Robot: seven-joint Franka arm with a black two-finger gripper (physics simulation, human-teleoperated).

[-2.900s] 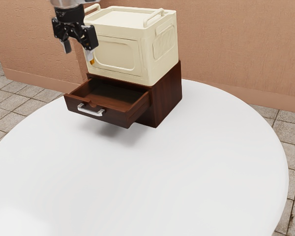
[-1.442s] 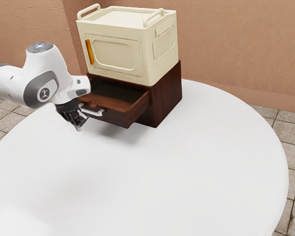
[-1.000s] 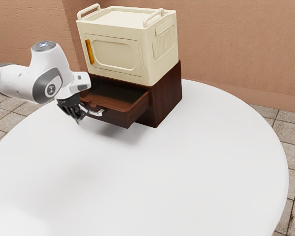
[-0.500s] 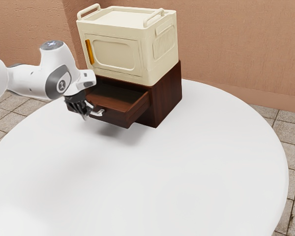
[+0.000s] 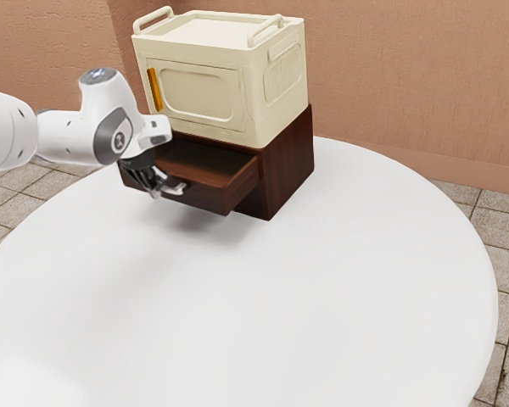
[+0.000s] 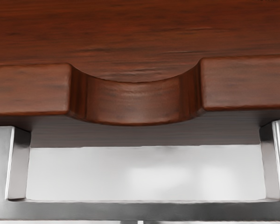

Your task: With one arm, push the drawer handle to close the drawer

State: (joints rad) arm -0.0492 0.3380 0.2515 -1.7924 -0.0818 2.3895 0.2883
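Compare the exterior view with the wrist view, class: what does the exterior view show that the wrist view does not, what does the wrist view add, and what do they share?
Exterior view: the cream box with its orange strip, the cabinet beneath, the wall, the tiled floor and the gripper.

Wrist view: the curved notch in the drawer front's top edge, seen close.

Both: the drawer, its metal handle and the white table.
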